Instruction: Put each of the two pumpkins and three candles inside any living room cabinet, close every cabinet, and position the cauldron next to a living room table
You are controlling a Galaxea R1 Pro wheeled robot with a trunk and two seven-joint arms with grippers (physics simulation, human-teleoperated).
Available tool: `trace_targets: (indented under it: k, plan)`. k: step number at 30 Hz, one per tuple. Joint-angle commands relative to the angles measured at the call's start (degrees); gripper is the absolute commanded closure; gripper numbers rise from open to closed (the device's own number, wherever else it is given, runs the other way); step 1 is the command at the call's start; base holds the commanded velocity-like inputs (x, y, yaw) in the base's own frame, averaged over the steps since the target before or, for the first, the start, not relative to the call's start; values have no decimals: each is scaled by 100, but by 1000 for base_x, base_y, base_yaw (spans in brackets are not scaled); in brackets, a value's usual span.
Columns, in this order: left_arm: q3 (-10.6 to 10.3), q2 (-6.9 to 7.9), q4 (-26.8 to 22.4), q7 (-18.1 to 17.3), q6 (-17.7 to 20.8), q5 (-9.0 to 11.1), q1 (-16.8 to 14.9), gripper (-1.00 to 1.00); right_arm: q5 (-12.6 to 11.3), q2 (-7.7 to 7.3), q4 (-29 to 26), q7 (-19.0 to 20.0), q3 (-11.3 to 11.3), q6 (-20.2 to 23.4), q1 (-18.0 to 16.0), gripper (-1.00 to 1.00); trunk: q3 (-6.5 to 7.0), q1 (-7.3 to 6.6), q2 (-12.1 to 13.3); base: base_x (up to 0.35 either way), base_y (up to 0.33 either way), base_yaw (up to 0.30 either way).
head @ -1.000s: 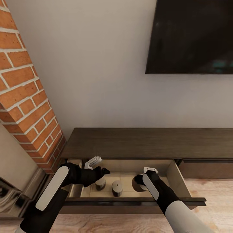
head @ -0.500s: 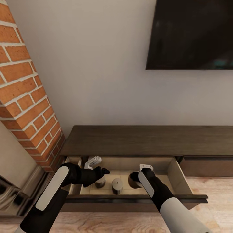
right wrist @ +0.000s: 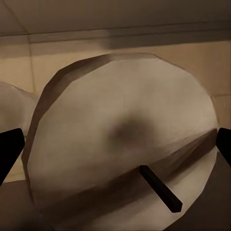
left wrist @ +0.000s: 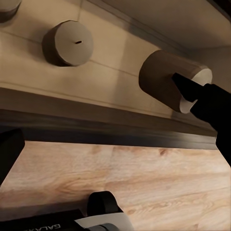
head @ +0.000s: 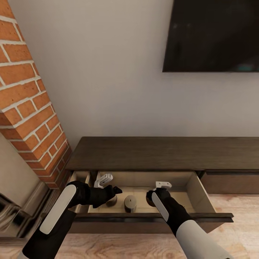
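We are lowering the right gripper [head: 155, 197] into the open drawer of the cabinet [head: 144, 153], and its fingers are closed around a candle [right wrist: 125, 139], one dark fingertip showing at each side of the candle's pale wick end in the right wrist view. In the left wrist view that candle [left wrist: 166, 79] is sitting tilted above the drawer floor, not yet resting on it. A second candle [head: 130, 203] is standing upright in the middle of the drawer, and a third [head: 111, 200] is sitting partly hidden behind the left gripper [head: 114, 189], whose finger state we cannot tell.

To finish this step well, we are aiming to bring the held candle down onto bare drawer floor, clear of the middle candle and of the drawer's front rail [head: 151, 217]. We judge it wise to level it first, since a tilted candle may roll once released. Then we part the fingers fully and lift straight up.
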Motion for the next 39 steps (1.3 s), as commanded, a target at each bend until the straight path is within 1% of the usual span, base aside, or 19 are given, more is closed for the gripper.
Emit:
trace_targets:
  k: [1,9,20,27,30,39]
  plan:
    - [-5,3,-6,60,4,51,-6,-100,-34,18,-1,-58,23,12,-5,100,-23,22,-44,0,0,0]
    - [-5,3,-6,60,4,51,-6,-100,-32,61,10,-68,23,13,-5,100,-167,197,-365,0,0,0]
    - [-5,3,-6,60,4,51,-5,-100,-40,66,10,-63,23,14,-5,100,-364,439,-806,0,0,0]
    - [-7,3,-6,60,4,51,-3,-100,-41,66,10,-63,23,14,-5,100,-364,439,-806,0,0,0]
    - [-6,3,-6,60,4,51,-5,-100,-41,66,11,-63,23,14,-5,100,-418,505,-926,0,0,0]
    - [-5,3,-6,60,4,51,-3,-100,-41,66,11,-63,23,14,-5,100,-418,505,-926,2,0,0]
